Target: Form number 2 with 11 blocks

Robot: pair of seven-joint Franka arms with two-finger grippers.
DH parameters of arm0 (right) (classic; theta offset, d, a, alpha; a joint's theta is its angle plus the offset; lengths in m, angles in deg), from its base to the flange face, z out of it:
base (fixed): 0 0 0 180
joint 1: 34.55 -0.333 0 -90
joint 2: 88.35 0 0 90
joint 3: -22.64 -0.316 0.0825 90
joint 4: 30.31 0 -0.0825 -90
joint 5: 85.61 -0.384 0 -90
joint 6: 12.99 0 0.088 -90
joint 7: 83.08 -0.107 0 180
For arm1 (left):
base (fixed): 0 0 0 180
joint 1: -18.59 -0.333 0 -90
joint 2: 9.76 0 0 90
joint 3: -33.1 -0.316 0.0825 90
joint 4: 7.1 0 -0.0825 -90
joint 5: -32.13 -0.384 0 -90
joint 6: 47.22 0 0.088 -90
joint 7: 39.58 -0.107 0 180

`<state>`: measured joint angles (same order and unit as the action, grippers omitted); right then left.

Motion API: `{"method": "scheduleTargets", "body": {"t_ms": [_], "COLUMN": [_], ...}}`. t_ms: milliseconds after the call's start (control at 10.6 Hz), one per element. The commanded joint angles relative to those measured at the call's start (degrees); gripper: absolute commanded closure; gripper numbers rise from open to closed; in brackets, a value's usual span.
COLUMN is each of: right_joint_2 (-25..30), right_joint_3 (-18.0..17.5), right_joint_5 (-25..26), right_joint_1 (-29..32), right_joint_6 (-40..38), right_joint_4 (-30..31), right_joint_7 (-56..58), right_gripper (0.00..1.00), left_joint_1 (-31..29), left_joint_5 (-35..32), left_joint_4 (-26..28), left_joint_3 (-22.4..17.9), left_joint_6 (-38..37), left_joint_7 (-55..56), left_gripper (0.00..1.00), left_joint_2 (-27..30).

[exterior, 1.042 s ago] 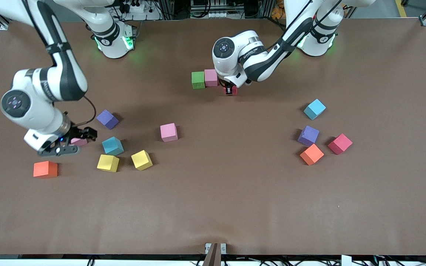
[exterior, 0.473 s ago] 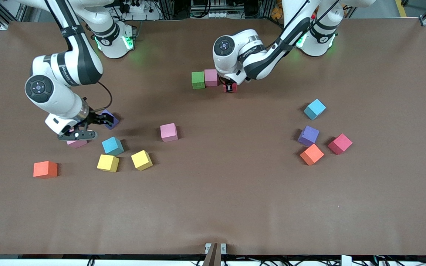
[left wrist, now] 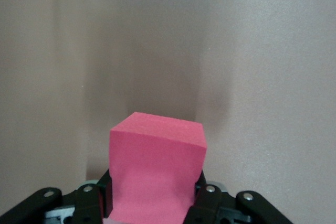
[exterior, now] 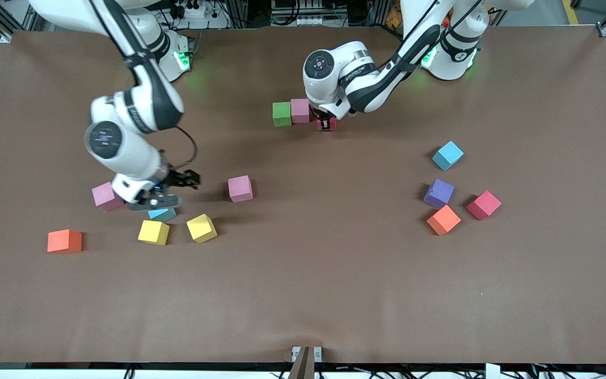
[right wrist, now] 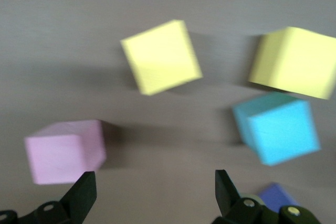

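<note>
Even overhead light, one wrist view smeared

The brown worktop (exterior: 334, 295) is evenly lit in the front view, with soft short shadows beside the blocks and green glow at the arm bases. The right wrist view is motion-blurred: yellow blocks (right wrist: 160, 56) smear. The left wrist view is sharp; the crimson block (left wrist: 156, 169) casts a dim shadow.

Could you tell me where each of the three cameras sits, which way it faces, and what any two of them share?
Front view: high across the table, facing both arms; the left pincer is shut on the crimson block beside the pink block and green block.
Left wrist view: on the left wrist, facing the crimson block between its fingers.
Right wrist view: on the right wrist, over the cyan block; open fingers show.
Shared: front and left wrist views both show the crimson block.
</note>
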<state>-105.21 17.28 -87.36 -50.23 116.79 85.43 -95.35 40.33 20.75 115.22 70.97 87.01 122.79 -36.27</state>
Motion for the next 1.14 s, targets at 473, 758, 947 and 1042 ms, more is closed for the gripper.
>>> {"method": "scheduleTargets", "body": {"t_ms": [473, 758, 947, 1042], "right_joint_2": [-12.1, -12.8, -12.6, -12.6], "right_joint_3": [0.6, 0.6, 0.6, 0.7], "right_joint_5": [3.4, 4.9, 7.4, 7.7], "right_joint_1": [-12.5, -12.8, -12.7, -12.7], "right_joint_6": [8.2, 8.6, 8.6, 8.7], "right_joint_4": [-7.4, -6.1, -4.5, -4.0], "right_joint_7": [-4.1, -4.1, -4.2, -4.2], "right_gripper": [0.0, 0.0, 0.0, 0.0], "left_joint_1": [3.0, 4.4, 4.4, 4.4], "left_joint_5": [-2.0, -2.0, -2.0, -2.0], "left_joint_4": [0.0, 0.2, 0.4, 0.5], "left_joint_3": [0.6, 0.6, 0.6, 0.6], "left_joint_6": [1.6, 1.7, 2.0, 2.0], "left_joint_7": [20.5, 23.2, 24.8, 24.9], "left_gripper": [0.52, 0.53, 0.53, 0.53], "left_joint_2": [0.5, 0.1, -0.1, -0.2]}}
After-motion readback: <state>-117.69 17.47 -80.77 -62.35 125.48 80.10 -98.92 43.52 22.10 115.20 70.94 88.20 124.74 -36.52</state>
